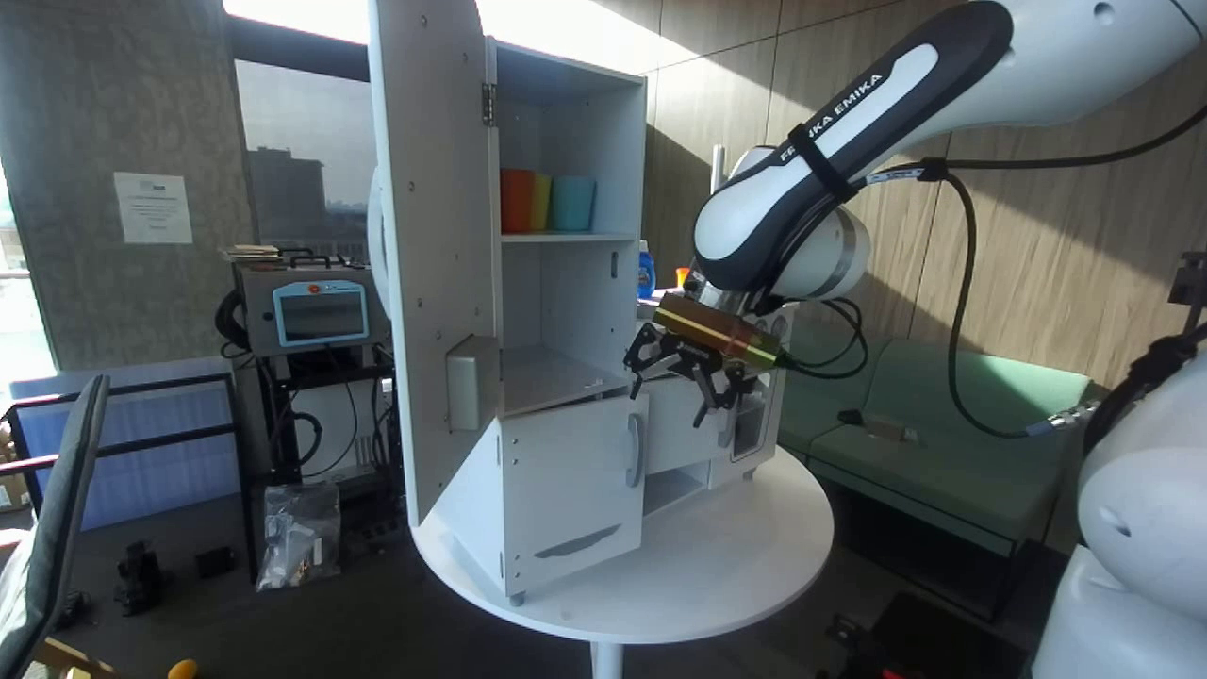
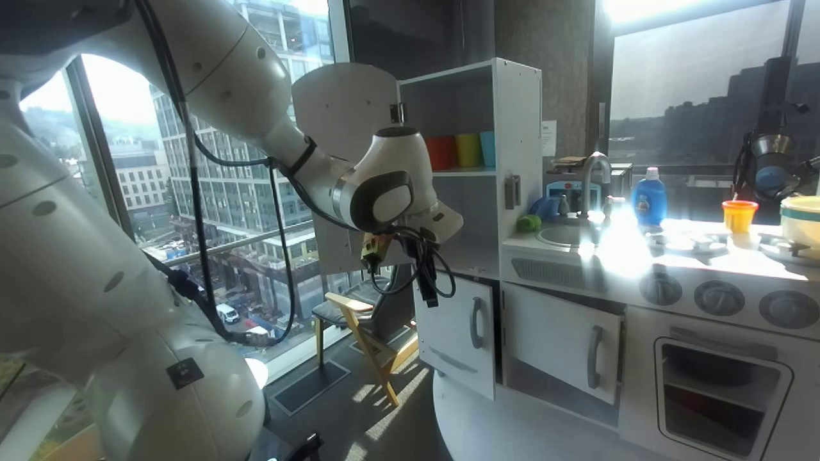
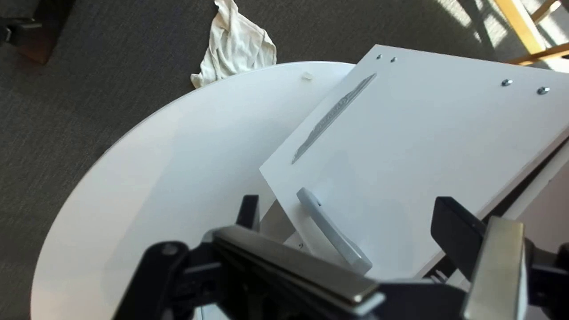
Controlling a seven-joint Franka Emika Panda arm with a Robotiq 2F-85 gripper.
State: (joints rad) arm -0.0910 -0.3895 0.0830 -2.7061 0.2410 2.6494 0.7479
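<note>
We've got the jaws spread and empty, near the grey handle (image 3: 331, 231) on the lower cabinet door (image 3: 400, 142), above the desk (image 3: 186, 160). Our read: that door's ajar, upper door (image 1: 438, 236) wide open; handle grip not made yet.

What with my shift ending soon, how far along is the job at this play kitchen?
Looks done: the upper cabinet door stands wide open. In hand: the gripper, open and empty, hangs near the gray handle of the lower cabinet door. Left, as far as I can judge: that handle is not yet grasped, and both this door and the under-sink door are only partly open.
</note>
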